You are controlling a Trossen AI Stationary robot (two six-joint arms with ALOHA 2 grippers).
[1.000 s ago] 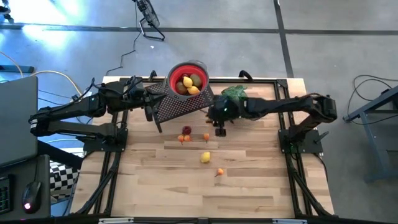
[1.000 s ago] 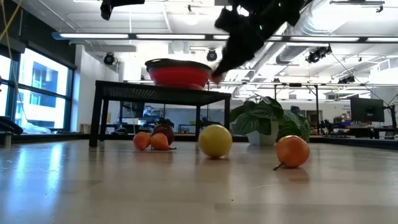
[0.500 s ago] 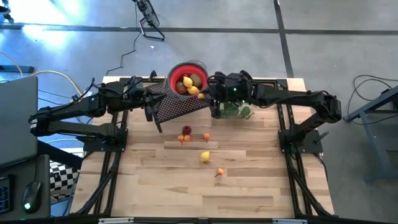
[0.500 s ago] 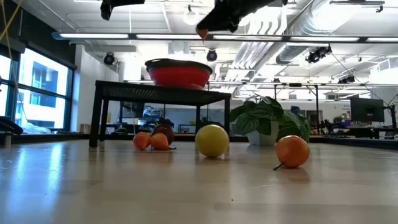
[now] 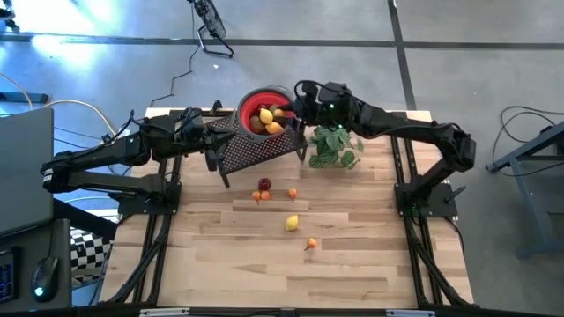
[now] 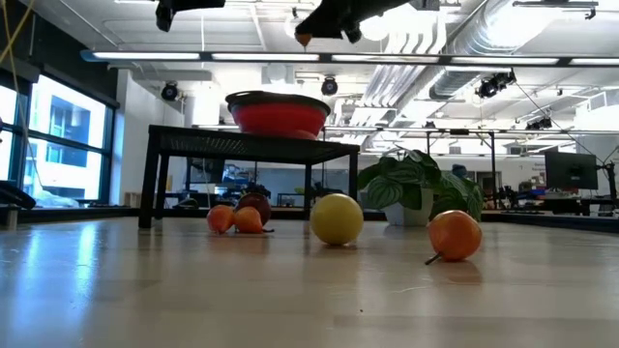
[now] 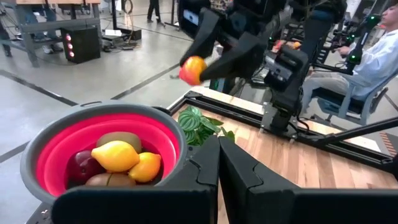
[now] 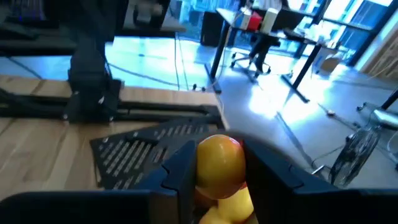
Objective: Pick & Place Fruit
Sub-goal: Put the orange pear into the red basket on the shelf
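My right gripper hangs over the right rim of the red bowl, shut on a small orange-yellow fruit. The grey-rimmed bowl stands on a black perforated stand and holds lemons, a dark red fruit and brownish ovals. More fruit lies on the table: a dark red one, small orange ones and a lemon. My left gripper hangs shut above the stand's left end and touches nothing. My right gripper pinches the small orange-yellow fruit by two opposite sides between its two fingers, at their free ends. The fingers come from the table's right, nearly level and slanting a little down. The fruit is lifted clear, above the bowl's rim.
A green leafy plant stands just right of the stand, under my right arm. The black stand rests on thin legs at the far middle of the table. The near half of the wooden table has only scattered fruit.
My right gripper has risen from low over the table beside the plant and gone toward the far edge and left, ending above the bowl's right rim. It has tipped up toward level, still shut on the orange fruit. The plant now shows uncovered.
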